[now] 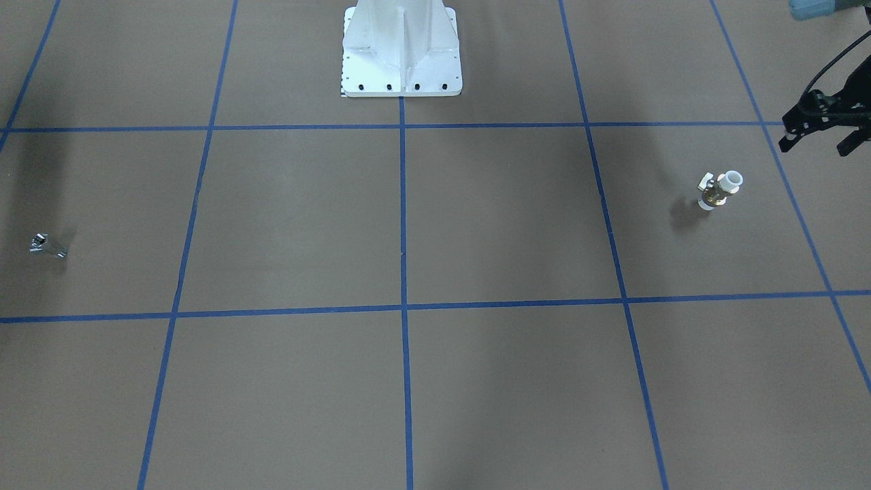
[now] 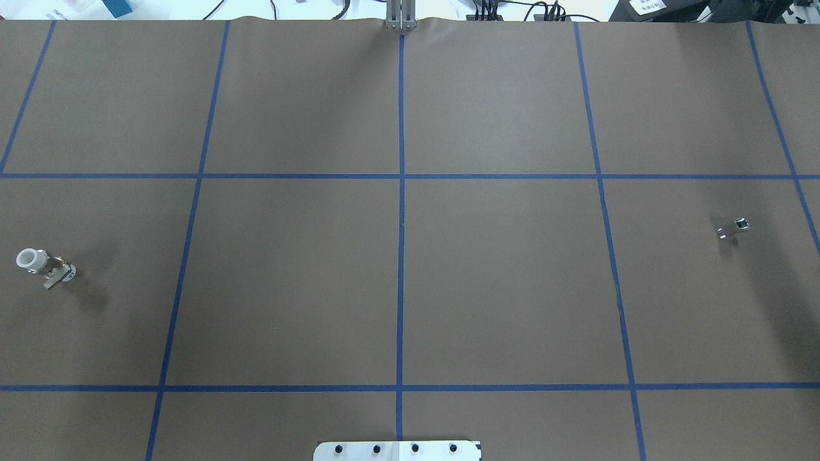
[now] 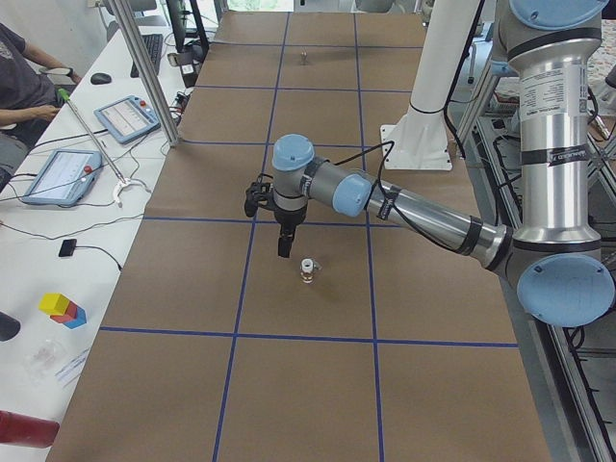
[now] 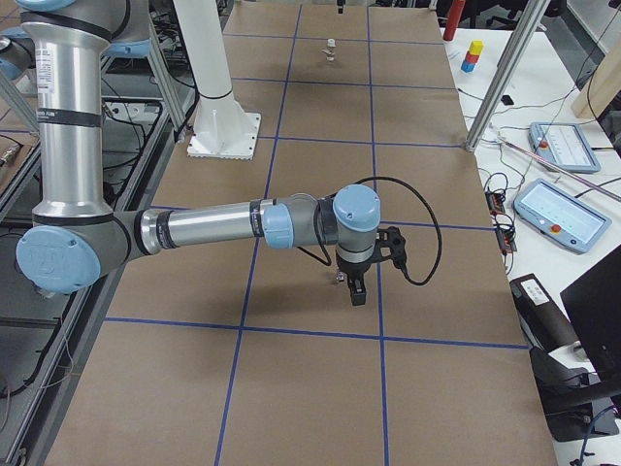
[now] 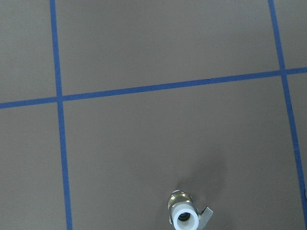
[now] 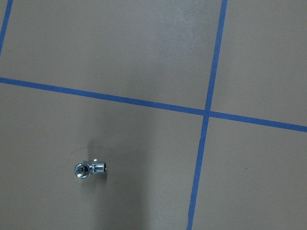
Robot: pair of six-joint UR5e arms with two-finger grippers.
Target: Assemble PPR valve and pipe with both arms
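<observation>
The PPR valve (image 1: 719, 190), brass with white ends and a silver lever, stands upright on the brown table on my left side. It also shows in the overhead view (image 2: 43, 266) and at the bottom of the left wrist view (image 5: 184, 218). My left gripper (image 1: 816, 144) hovers above and beside the valve, open and empty. The pipe (image 1: 46, 246), a tiny shiny silver fitting, lies on my right side and shows in the right wrist view (image 6: 89, 168). My right gripper (image 4: 356, 288) hangs high over the pipe (image 4: 342, 279). It is open.
The white bolted pedestal (image 1: 401, 51) stands at the table's robot side. Blue tape lines (image 2: 401, 192) divide the brown table into squares. Operators' tablets (image 3: 58, 173) and cables lie on a white side bench.
</observation>
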